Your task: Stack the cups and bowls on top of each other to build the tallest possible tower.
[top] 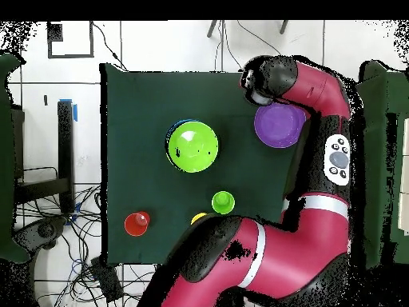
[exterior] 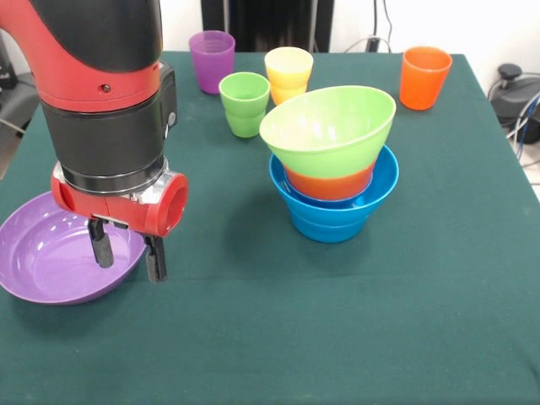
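My gripper (exterior: 128,253) is open at the front left, its fingers above the right rim of the large purple bowl (exterior: 51,257), one over the bowl and one just beyond it. The tower (exterior: 333,169) stands mid-table: a large blue bowl (exterior: 333,215) at the bottom, a small orange bowl (exterior: 329,183) in it, and a lime green bowl (exterior: 329,126) tilted on top. The purple cup (exterior: 212,59), green cup (exterior: 245,103), yellow cup (exterior: 288,74) and orange cup (exterior: 424,76) stand apart at the far side. In the overhead view the arm hides the gripper beside the purple bowl (top: 279,125).
The green table cloth (exterior: 354,337) covers the table. In the overhead view the lime green bowl (top: 192,146), green cup (top: 223,202) and orange cup (top: 136,224) show; the yellow cup (top: 198,217) is half hidden by the arm. Cables lie off the table's edge.
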